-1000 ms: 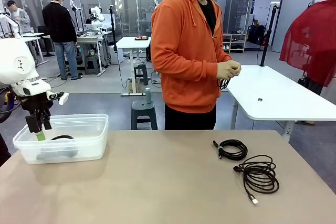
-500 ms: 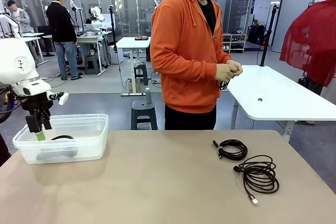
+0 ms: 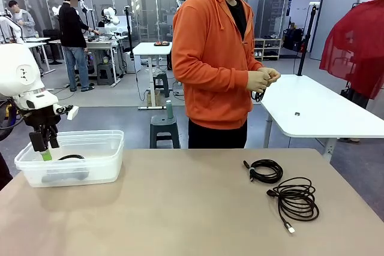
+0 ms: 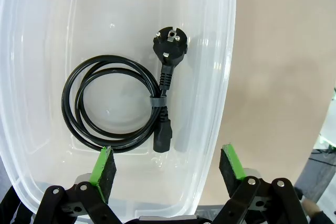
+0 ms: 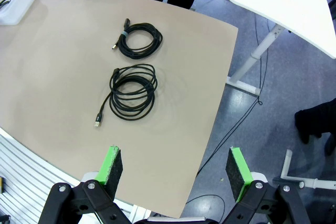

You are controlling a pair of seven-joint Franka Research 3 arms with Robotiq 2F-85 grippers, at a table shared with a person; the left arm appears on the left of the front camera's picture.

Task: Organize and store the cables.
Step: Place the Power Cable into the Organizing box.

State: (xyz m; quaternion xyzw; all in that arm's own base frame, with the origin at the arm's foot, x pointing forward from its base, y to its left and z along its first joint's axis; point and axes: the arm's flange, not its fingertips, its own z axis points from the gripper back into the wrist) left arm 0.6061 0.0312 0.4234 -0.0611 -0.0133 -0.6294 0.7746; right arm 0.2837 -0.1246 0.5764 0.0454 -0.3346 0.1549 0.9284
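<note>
Cables are sitting in three spots, left to right. One coiled power cord (image 3: 72, 157) (image 4: 157, 102) is lying flat on the floor of the clear plastic bin (image 3: 108, 166) (image 4: 226, 51) at the table's left end; a band is holding its loops together, with the round plug and the socket end lying beside the coil. The left gripper (image 3: 45, 148) (image 4: 168, 158) is hanging over the bin's left end with green pads spread wide, gripping nothing; in the wrist view one pad is sitting above the bin interior and the other past its rim, over the tan table (image 3: 180, 208).

Right of centre, a small tight coil (image 3: 258, 175) (image 5: 152, 43) is lying on the table; just beside it, nearer the robot's edge, a larger loose coil (image 3: 288, 196) (image 5: 116, 100) is lying with one connector end trailing out; the two are close but apart.

A person in an orange hoodie (image 3: 210, 58) is standing at the far side, both hands (image 3: 262, 79) working a thin black cable (image 3: 257, 95) at waist height.

The right gripper (image 5: 176, 166) is hovering well above the table's right corner, fingers spread, empty, looking down on both coils.
</note>
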